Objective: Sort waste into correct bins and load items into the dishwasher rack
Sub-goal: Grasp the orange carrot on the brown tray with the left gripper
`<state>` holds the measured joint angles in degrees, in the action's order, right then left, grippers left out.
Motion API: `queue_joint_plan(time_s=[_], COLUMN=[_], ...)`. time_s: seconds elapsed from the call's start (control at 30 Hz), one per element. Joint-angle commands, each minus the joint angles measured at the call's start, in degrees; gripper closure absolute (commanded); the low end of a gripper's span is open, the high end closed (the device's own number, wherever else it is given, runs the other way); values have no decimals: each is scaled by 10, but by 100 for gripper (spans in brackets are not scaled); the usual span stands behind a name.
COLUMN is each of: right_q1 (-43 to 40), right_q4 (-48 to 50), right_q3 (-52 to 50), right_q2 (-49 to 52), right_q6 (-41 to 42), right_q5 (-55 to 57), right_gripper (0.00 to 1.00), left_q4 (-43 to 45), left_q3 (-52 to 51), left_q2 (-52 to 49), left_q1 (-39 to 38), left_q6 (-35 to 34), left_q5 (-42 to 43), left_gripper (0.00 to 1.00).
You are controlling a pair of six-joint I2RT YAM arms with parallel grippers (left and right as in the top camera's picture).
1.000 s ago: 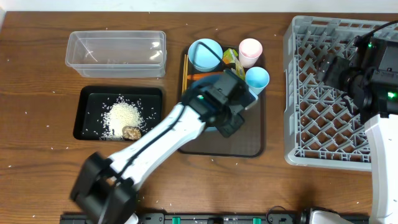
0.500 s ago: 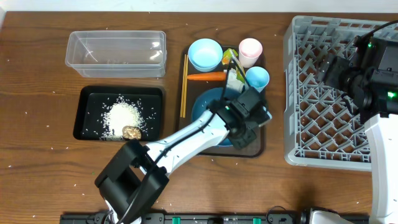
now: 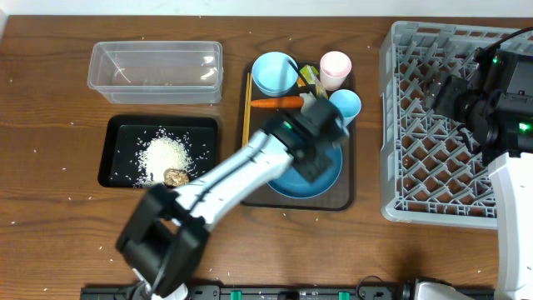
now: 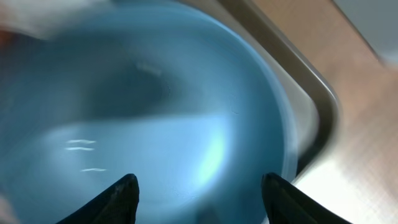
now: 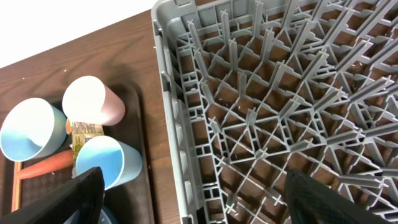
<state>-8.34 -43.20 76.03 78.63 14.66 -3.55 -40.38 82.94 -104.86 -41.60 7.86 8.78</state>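
The left gripper [image 4: 199, 190] hovers over the large blue dish [image 4: 161, 106], fingers apart and empty (apparently just after letting go of it); it probably needs to move away from the dish next. The right gripper [image 5: 189, 193] hangs spread and empty above the dishwasher rack [image 5: 261, 99].

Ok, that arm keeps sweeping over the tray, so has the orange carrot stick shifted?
No. The orange carrot stick lies where it did, just below the small light-blue bowl, left end by the chopsticks.

blue dish [image 3: 326, 177]: partly under left arm [image 3: 241, 171] | left wrist view: blurred | rack [image 3: 420, 117]: cropped right
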Motion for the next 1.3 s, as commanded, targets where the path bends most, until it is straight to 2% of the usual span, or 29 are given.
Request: queue_joint_plan(time_s=[0.0,0.17,0.3,0.43,0.7,1.27], right_q1=[-2,-2,-2,-2,-2,-2], right_q4=[2,1,-1,-3,-3,-3], right_q3=[7,7,7,7,7,3], right_q2=[2,2,2,2,2,2], right_q6=[-1,-1,-1,-1,-1,-1], right_q5=[3,3,3,3,3,3], right_gripper=[14,15,15,15,15,15], left_q4=[29,120,160,168,179,241], left_q3=[35,35,35,35,35,35], left_q2=[25,-19,-68,-101,-133,-198], left_q1=[64,151,185,186,185,185], left_q6=[-9,14,92,131,153,161], left_q5=[-50,-47,16,22,22,22], left_gripper=[35,29,27,27,27,27])
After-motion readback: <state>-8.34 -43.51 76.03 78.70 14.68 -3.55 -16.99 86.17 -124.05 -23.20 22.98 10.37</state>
